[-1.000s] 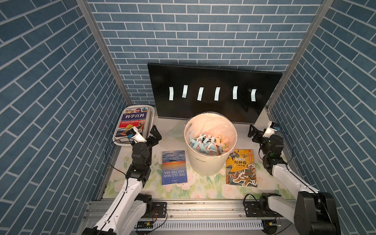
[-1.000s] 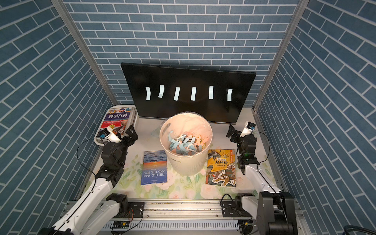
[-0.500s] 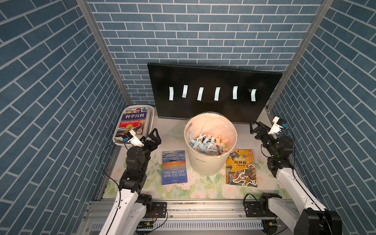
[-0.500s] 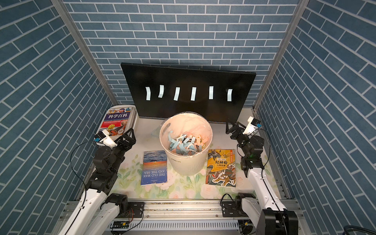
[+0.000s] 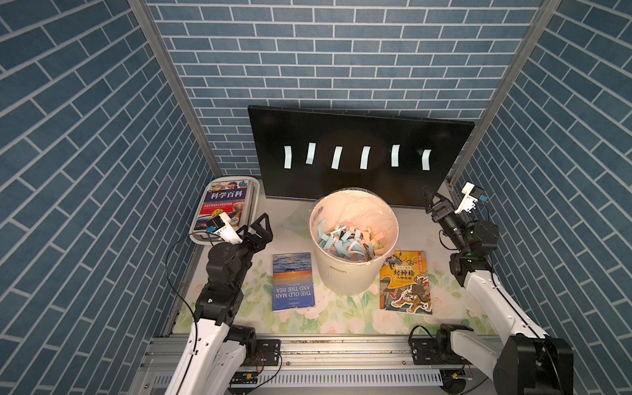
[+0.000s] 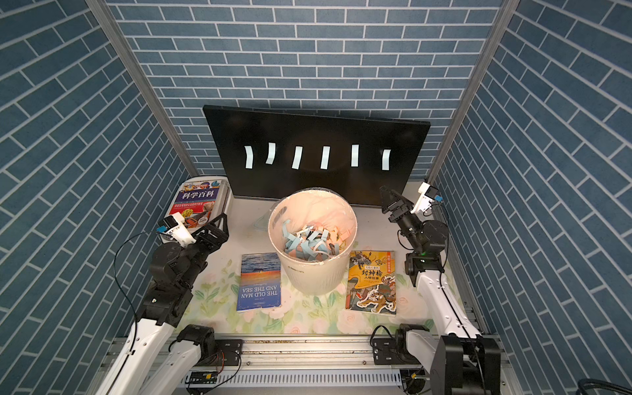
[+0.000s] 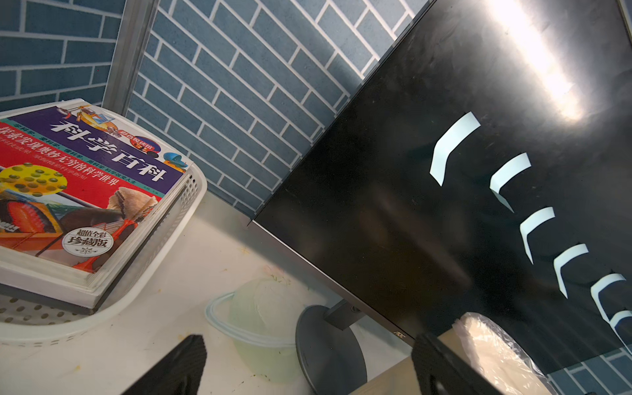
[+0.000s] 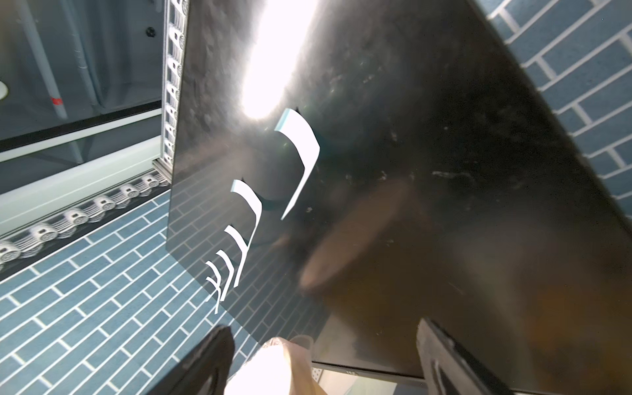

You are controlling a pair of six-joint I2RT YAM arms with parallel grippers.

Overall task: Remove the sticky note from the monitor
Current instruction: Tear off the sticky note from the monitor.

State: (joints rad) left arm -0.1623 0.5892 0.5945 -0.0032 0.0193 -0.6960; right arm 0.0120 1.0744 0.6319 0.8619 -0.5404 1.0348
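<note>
Here, the pale counter (image 5: pixel 420 225) carries the black monitor (image 5: pixel 359 133), which stands at its back before the brick wall (image 5: pixel 342 51). Just in front stands a white bin (image 5: pixel 345 277) holding paper strips (image 5: pixel 342 239). The left gripper (image 5: pixel 266 226) and right gripper (image 5: pixel 431 197) hover on either side, fingers (image 7: pixel 178 369) spread wide and grasping nothing. Six pale sticky notes (image 5: pixel 425 159) cling in a row across the screen, the rightmost nearest the right gripper.

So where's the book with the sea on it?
In both top views the sea book lies flat on the flowery table, just beside the white bin, on the robot's left side.
</note>
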